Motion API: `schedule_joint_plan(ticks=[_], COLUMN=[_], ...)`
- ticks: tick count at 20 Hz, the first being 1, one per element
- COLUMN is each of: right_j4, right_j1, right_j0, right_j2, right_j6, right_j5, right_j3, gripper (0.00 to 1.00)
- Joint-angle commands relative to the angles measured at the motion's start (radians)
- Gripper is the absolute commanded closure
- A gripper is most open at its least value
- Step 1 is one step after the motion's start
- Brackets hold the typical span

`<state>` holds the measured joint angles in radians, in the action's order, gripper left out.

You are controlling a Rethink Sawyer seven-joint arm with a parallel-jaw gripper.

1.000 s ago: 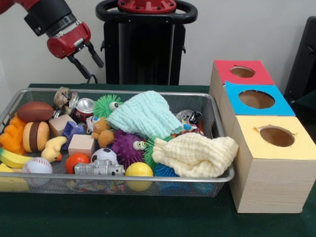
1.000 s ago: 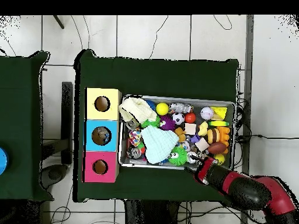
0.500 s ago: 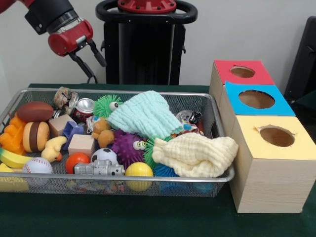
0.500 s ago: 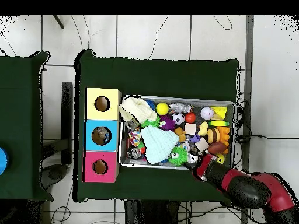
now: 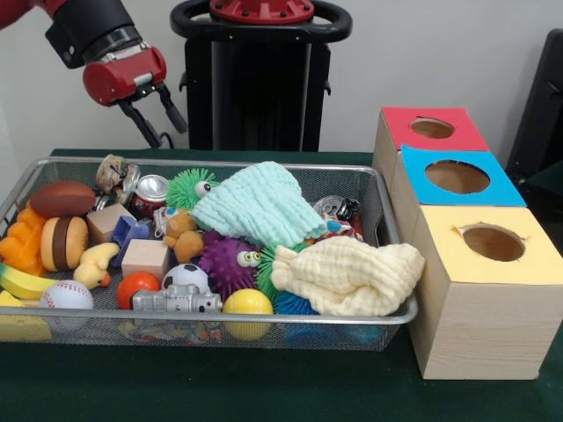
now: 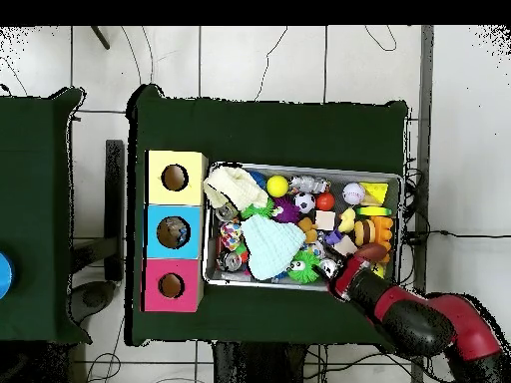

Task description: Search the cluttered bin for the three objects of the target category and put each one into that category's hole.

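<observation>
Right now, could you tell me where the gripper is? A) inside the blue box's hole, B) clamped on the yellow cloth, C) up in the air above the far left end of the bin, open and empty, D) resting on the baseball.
C: the gripper hangs open and empty above the far rim of the bin, near the soda can.
</observation>
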<state>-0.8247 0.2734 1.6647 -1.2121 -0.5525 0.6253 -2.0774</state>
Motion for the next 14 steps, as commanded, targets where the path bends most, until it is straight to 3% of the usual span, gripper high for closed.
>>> schedule_joint_plan(ticks=[1, 4, 10, 14], right_j4=[-0.15, -0.182, -0.184, -0.225], right_j1=[0.089, 0.144, 0.119, 0.112], right_j0=[-0.085, -0.113, -0.111, -0.129], right_j2=[0.013, 0.031, 0.058, 0.083], right_j6=[0.1, 0.088, 0.113, 0.058], right_j5=[-0.076, -0.078, -0.079, -0.134], right_j3=[0.099, 0.101, 0.102, 0.099], gripper=[0.0, 0.0, 0.0, 0.0])
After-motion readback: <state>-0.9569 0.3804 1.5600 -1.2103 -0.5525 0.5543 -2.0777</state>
